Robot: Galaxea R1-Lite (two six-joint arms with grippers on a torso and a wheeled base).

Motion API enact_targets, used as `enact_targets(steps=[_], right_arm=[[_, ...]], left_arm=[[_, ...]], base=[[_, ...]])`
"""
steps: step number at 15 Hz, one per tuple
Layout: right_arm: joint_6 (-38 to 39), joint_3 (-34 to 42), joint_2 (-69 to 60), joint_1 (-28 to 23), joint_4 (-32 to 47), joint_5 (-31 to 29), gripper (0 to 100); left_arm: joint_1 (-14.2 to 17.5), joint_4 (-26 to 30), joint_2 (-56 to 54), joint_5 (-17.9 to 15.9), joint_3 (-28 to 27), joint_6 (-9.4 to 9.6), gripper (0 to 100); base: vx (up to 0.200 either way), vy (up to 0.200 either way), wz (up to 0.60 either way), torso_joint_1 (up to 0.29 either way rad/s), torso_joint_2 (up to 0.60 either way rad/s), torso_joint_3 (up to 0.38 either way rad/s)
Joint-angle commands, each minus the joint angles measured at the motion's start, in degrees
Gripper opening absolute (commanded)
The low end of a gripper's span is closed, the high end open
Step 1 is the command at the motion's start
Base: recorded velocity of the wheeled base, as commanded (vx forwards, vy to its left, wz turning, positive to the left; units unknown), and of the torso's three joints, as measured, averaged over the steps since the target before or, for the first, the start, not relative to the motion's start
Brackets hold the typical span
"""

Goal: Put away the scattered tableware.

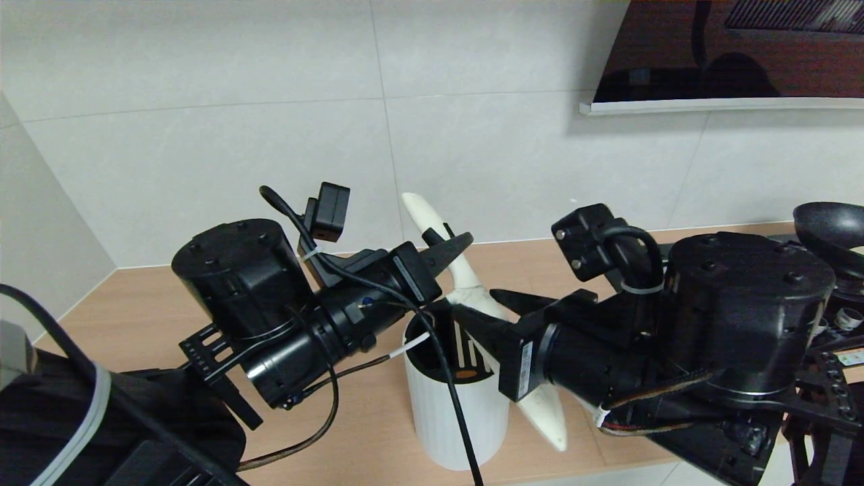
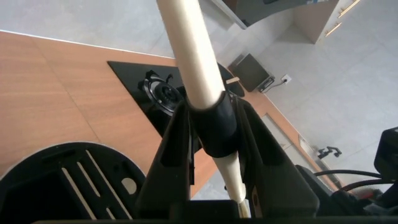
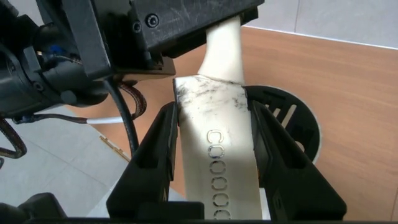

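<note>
A white knife hangs tilted above a white ribbed utensil holder on the wooden counter. My left gripper is shut on the knife's round handle, and in the left wrist view its black fingers clamp the shaft. My right gripper is opening around the knife's flat, scuffed blade, with a finger at each edge. The blade tip sticks out past the holder's right side. Below, the holder's dark slotted insert shows.
A black stove lies on the counter to the right, with a dark pan over it. The tiled wall rises close behind, and a range hood hangs at upper right. Bare counter stretches left of the holder.
</note>
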Motion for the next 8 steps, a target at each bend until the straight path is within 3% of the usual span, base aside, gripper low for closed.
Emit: enact_targets(steps=[1,8], right_arm=[[0.0,0.1,-0.1,0.0,0.3,0.2,100],[0.0,0.1,-2.2,-1.2,0.3,0.2,100]], left_arm=[[0.5,-0.4,-0.4,-0.1,-0.2,-0.07,0],[1.5,-0.4,-3.2,-0.6,-0.4,-0.6,0]], base=[[0.0,0.0,0.0,0.0,0.0,0.0],[0.0,0.0,0.0,0.0,0.0,0.0]])
